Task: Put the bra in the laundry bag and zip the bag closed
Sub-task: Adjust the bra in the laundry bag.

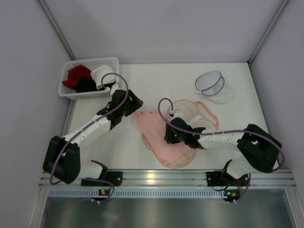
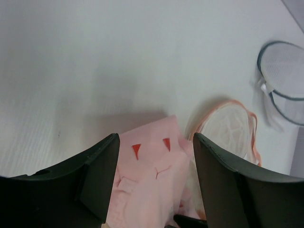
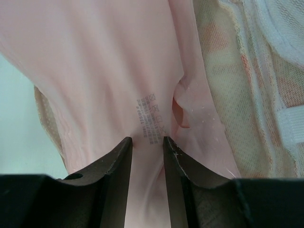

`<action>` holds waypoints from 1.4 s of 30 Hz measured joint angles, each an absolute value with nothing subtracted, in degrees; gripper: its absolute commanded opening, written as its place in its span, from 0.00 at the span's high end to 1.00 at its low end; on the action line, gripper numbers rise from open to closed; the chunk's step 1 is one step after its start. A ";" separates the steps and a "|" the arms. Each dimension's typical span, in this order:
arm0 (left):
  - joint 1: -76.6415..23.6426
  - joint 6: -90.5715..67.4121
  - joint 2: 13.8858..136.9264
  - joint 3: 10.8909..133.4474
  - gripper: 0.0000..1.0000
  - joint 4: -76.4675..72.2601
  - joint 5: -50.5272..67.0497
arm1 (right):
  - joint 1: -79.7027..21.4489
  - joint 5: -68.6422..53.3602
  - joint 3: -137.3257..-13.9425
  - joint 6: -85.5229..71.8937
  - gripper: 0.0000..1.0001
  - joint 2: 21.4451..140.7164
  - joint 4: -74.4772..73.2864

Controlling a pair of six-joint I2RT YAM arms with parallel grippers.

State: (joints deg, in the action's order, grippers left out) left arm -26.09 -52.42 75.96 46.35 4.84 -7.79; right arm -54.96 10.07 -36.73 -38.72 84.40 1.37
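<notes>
We're pinching the bra [image 3: 95,71] in the right pincer [image 3: 146,141] on top of the laundry bag [image 1: 192,110] to feed it in; left pincer [image 2: 156,137] is hanging spread, holding nothing.

Left arm [image 1: 90,128] and right arm [image 1: 223,138] look the same tbh: white link tubes, chunky black joints and shoulders, a purple cable [image 1: 124,90] looping loose along each. The pincer fingers [image 2: 95,175] are plain matte black wedges.
</notes>
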 measured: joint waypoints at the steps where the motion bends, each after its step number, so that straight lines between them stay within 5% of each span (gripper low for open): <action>1: -24.64 -52.62 76.73 46.96 0.30 4.21 -7.18 | -54.98 10.07 -36.73 -38.72 0.67 84.40 1.41; 13: -20.58 -39.88 78.30 51.81 0.30 4.58 -3.01 | -55.02 10.07 -36.32 -38.79 0.67 84.53 2.13; 22: -33.67 -28.18 76.01 51.86 0.30 15.46 -4.10 | -55.02 10.02 -36.32 -39.00 0.67 85.08 2.35; 37: -34.17 -26.81 88.79 50.15 0.33 18.79 -4.21 | -55.02 10.07 -36.32 -39.22 0.67 85.19 2.44; 40: -34.33 -26.85 88.86 50.57 0.41 17.85 -1.76 | -55.02 10.07 -36.32 -39.24 0.68 85.19 2.44; 42: -34.39 -27.11 88.68 50.70 0.60 16.64 -0.16 | -55.02 10.07 -36.32 -39.22 0.68 85.19 2.44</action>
